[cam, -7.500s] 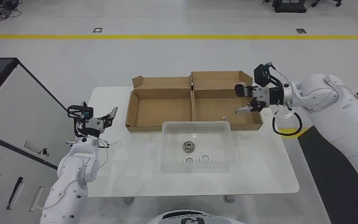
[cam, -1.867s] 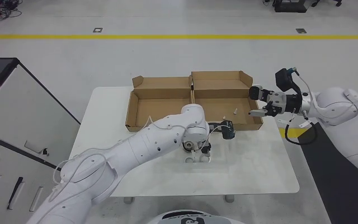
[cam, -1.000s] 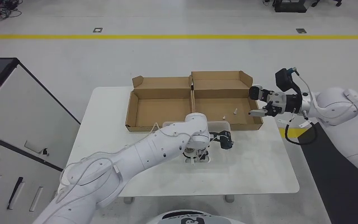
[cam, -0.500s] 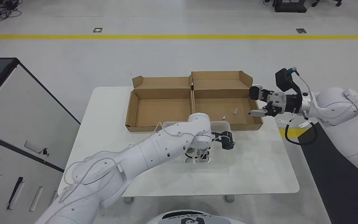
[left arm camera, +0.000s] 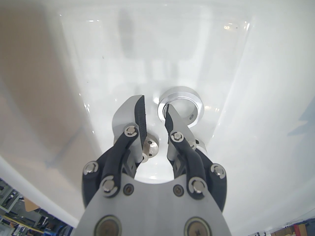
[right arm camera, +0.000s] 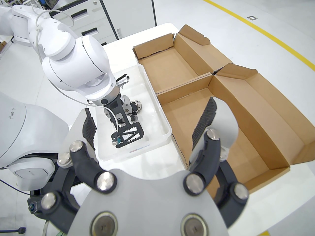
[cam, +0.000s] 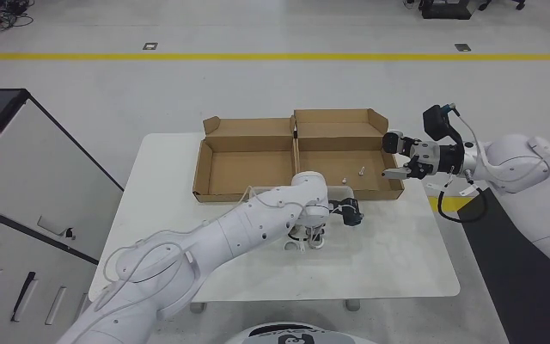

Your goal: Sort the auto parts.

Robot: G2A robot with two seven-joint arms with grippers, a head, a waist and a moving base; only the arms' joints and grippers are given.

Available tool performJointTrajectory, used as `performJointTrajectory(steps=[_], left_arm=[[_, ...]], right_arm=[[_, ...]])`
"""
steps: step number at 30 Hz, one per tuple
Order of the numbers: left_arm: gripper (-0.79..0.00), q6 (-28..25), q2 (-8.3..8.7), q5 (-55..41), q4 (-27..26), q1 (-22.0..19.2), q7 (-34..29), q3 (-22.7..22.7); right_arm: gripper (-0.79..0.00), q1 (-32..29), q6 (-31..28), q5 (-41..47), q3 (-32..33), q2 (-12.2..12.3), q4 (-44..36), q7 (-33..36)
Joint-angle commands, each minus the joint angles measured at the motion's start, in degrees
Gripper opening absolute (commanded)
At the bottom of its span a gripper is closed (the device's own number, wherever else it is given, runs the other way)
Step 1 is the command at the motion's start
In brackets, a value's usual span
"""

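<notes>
The ring (left arm camera: pixel 196 108) is smooth, shiny metal. The little disc (left arm camera: pixel 150 146) is shiny metal too. The tray (right arm camera: pixel 150 106) is clear, glossy plastic. The left pincer (left arm camera: pixel 153 104) has silver metal fingers with black pads (left arm camera: pixel 140 116) that look like rough, ribbed rubber. The right pincer (right arm camera: pixel 150 104) has the same metal and ribbed black pads. The boxes (cam: pixel 245 172) are brown cardboard, dull and not shiny. The counter (cam: pixel 395 249) is white, smooth and a bit shiny.

The white worktop (cam: pixel 163 181) carries two open cardboard boxes, the left box (cam: pixel 245 168) and the right box (cam: pixel 335 163), touching side by side along its far side, and a clear plastic tray (right arm camera: pixel 153 124) just beside their near walls.
</notes>
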Motion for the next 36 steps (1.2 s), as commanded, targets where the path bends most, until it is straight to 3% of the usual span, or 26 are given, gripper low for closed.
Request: performJointTrajectory(steps=[1, 12, 30, 34, 36], left_arm=[[-0.545, -0.56, -0.04, -0.33, -0.22, 0.16, -0.3, -0.07], [-0.533, -0.13, 0.15, 0.12, -0.95, 1.06, -1.76, -0.53], [-0.557, -1.31, -1.31, 0.77, 1.68, 0.91, -1.58, -0.28], [-0.603, -1.49, -1.73, 0.83, 2.47, 0.89, -1.32, -0.18], [-0.662, -1.49, -1.98, 0.91, 3.01, 0.85, -1.18, -0.1]], right_arm=[[0.0, 0.0, 0.0, 0.0, 0.0, 0.0, 0.0, 0.0], [0.0, 0.0, 0.0, 0.0, 0.0, 0.0, 0.0, 0.0], [0.0, 0.0, 0.0, 0.0, 0.0, 0.0, 0.0, 0.0], [0.0, 0.0, 0.0, 0.0, 0.0, 0.0, 0.0, 0.0], [0.0, 0.0, 0.0, 0.0, 0.0, 0.0, 0.0, 0.0]])
